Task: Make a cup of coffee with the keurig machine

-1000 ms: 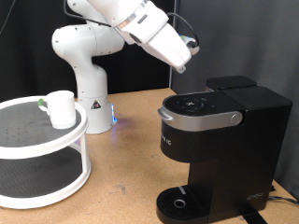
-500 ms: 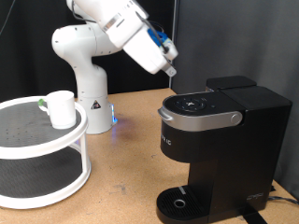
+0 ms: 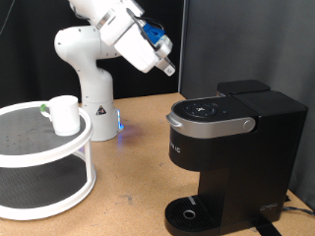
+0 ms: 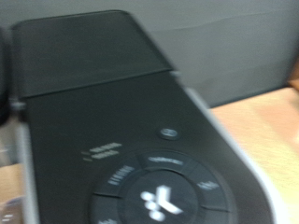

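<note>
One end effector (image 3: 167,69) | raised left of keurig machine (image 3: 231,147) | grip state unclear | cup (image 3: 65,114) on far-left rack (image 3: 49,157)

The white arm rises from its base (image 3: 95,123) at about nine o'clock in the exterior view, bends through a rounded shoulder, and reaches up toward twelve o'clock. From there the forearm slants down toward four o'clock — ending in the gripper (image 3: 167,69), held high in the air. Its fingers are too small and blurred to read.
</note>
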You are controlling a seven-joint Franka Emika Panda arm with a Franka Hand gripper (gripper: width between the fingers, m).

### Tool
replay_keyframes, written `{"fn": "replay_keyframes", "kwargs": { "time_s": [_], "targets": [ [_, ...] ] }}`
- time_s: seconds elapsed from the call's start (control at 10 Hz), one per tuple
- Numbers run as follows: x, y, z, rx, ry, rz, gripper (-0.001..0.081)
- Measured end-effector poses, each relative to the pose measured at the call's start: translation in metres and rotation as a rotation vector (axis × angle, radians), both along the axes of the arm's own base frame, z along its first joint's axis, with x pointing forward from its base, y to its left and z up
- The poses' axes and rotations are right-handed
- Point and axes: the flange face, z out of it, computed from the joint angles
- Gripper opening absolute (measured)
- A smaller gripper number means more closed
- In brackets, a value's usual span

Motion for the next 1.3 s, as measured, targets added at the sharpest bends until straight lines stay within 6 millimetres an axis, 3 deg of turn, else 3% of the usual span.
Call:
{"fn": "replay_keyframes", "kwargs": {
  "time_s": [0.3,0.9,1.3],
  "targets": [
    [-0.026,-0.016,0.004,0.028,0.002,-0.082,0.0],
    [-0.082,-0.05,0.025,0.032,0.065,-0.026,0.0],
    [-0.093,-0.053,0.022,0.05,0.151,-0.041,0.0]
  ]
}}
